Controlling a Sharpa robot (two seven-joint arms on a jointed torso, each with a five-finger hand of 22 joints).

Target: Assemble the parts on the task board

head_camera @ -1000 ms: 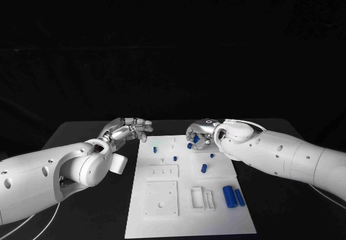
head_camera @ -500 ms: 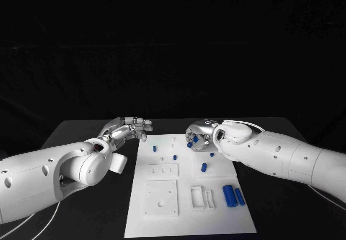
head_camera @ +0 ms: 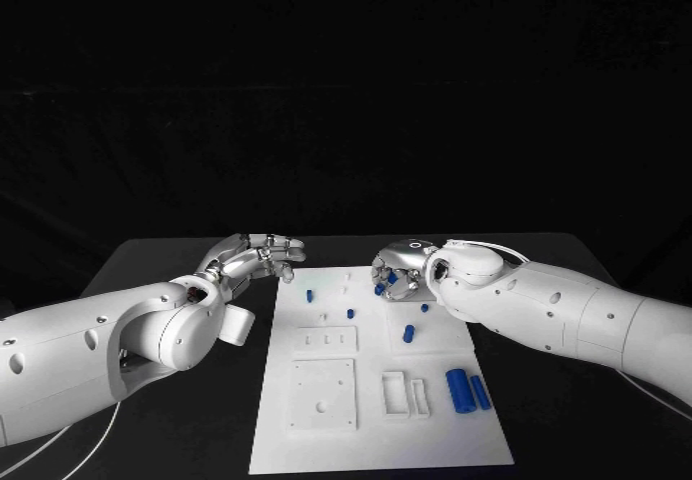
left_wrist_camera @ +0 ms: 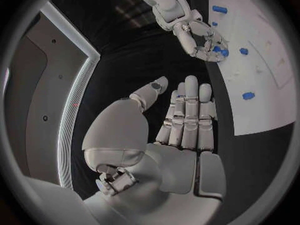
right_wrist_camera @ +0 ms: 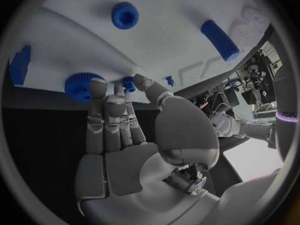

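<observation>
Currently on the black bench point(head_camera: 173, 420): one white task board point(head_camera: 378, 440), lying lengthwise between the two arms.

Blue parts counted in the head view, seven in all:
- one small peg point(head_camera: 309, 297) standing near the board's far left corner;
- one smaller peg point(head_camera: 351, 316) just nearer the middle;
- one small piece point(head_camera: 426, 308) near the right edge, beside the right wrist;
- one short cylinder point(head_camera: 408, 334) lying just below it;
- one large cylinder point(head_camera: 459, 391) lying lengthwise at the near right;
- one slimmer bar point(head_camera: 479, 394) just beside it, on its right;
- one small part point(head_camera: 382, 289) at the fingertips of the right hand.

White fittings on the board: one square plate point(head_camera: 323, 397) at near left, one smaller plate point(head_camera: 329, 342) above it, two narrow frames point(head_camera: 404, 396) side by side.

Hands, two:
- left hand point(head_camera: 260, 258), off the board's far left corner above the bench, fingers straight and slightly apart, holding nothing; the left wrist view shows the same point(left_wrist_camera: 187, 120).
- right hand point(head_camera: 400, 272), over the board's far edge, fingers curled down round the small part; the right wrist view shows its fingertips point(right_wrist_camera: 128, 85) touching a small blue piece next to one ridged blue wheel point(right_wrist_camera: 81, 86).
</observation>
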